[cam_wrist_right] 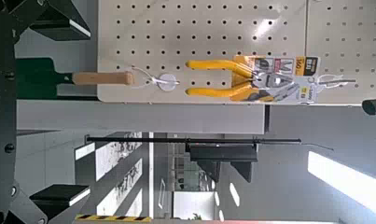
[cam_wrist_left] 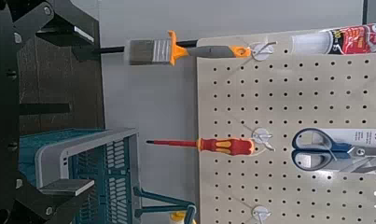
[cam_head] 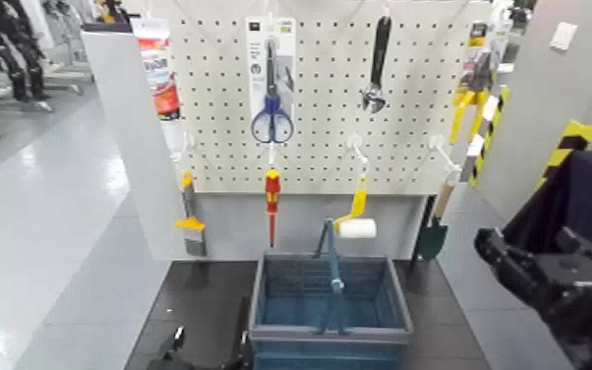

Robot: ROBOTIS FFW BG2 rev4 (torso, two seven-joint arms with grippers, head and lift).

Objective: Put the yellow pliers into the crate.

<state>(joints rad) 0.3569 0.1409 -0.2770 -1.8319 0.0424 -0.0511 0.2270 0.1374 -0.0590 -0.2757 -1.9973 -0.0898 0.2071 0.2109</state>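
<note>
The yellow pliers hang on their printed card at the upper right edge of the white pegboard. In the right wrist view the pliers lie well ahead of the fingers. The blue-grey crate stands on the dark base below the board, its blue handle upright; it also shows in the left wrist view. My right gripper is raised at the right, open and empty, well below and right of the pliers. My left gripper is low beside the crate's left front, open and empty.
On the pegboard hang blue scissors, a wrench, a red-and-yellow screwdriver, a yellow-handled paint roller, a brush, a green trowel and a tube. A hazard-striped wall corner stands at the right.
</note>
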